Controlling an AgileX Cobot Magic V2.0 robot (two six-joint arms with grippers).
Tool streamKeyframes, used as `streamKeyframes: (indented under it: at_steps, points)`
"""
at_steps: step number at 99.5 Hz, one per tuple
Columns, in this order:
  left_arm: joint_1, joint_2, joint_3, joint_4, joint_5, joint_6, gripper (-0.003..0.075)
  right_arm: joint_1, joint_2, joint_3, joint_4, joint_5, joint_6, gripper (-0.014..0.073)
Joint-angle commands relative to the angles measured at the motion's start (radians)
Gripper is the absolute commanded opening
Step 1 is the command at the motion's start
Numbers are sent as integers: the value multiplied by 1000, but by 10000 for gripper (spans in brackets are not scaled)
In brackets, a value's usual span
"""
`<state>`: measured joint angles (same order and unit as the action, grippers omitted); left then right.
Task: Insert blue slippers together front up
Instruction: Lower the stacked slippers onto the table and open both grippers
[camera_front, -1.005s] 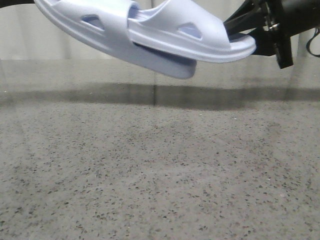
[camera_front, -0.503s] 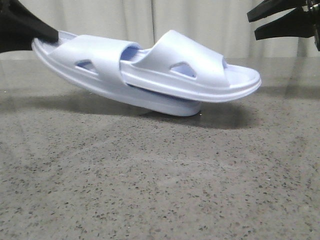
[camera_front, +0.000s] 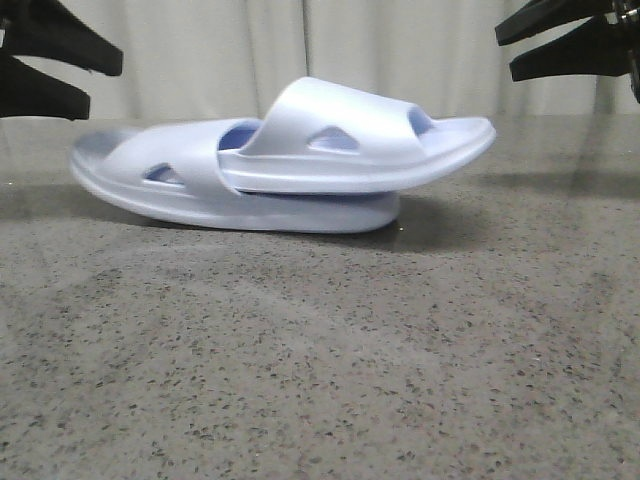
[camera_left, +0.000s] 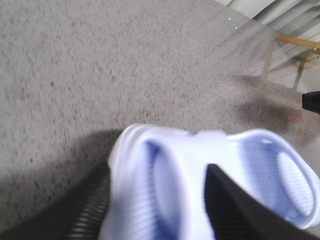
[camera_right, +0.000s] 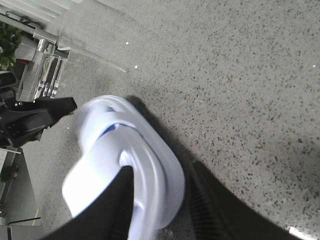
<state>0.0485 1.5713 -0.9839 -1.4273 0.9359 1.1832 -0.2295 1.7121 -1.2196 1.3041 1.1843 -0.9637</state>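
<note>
Fingers of both the left gripper and right gripper hang spread and empty, apparently because the nested blue slippers rest straps-up on the speckled table.

Even daylight, soft shadows, blurred wrist views

The slippers lie nested on the table, the upper one pushed through the lower one's strap, overhanging rightward, between both raised grippers.
</note>
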Motion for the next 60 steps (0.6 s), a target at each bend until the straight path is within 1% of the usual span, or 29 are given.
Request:
streamKeyframes:
  at_steps: [1, 5, 13, 18, 21, 23, 26, 30, 35, 38, 40, 41, 42, 52, 60]
  points:
    - [10, -36, -69, -23, 56, 16, 519, -6, -50, -31, 50, 126, -1, 216]
    - [19, -38, -92, -12, 77, 16, 517, -6, -50, -31, 50, 126, 5, 216]
    - [48, -38, -140, -3, 162, 16, 501, -6, -52, -31, 50, 126, 8, 207]
    - [64, -40, -178, -5, 212, 10, 474, -6, -59, -31, 50, 126, 8, 176]
    - [73, -45, -197, -5, 230, -3, 448, -6, -61, -31, 50, 126, 8, 138]
    - [78, -48, -211, -5, 239, -12, 422, -6, -66, -31, 50, 126, 8, 119]
    - [86, -55, -227, -5, 249, -12, 379, -6, -71, -31, 50, 126, 8, 64]
    - [91, -68, -246, -5, 251, -12, 300, -6, -82, -31, 48, 126, 8, 3]
    - [93, -88, -261, -3, 241, -12, 188, -6, -93, -31, 48, 126, 8, -99]
    - [93, -102, -265, -1, 226, -12, 99, -6, -101, -29, 48, 121, 8, -102]
    - [93, -112, -267, 1, 217, -12, 62, -6, -107, -29, 48, 119, 8, -93]
    - [93, -116, -267, 1, 209, -10, 24, -6, -112, -29, 48, 119, 8, -90]
    - [93, -123, -267, 3, 206, -4, 13, -6, -115, -29, 48, 116, 8, -84]
    - [85, -178, -267, 36, 116, 0, 15, -2, -155, -25, 35, 93, 8, -78]
    - [67, -228, -262, 92, 17, 0, 15, 15, -204, -12, 17, 22, -3, -78]
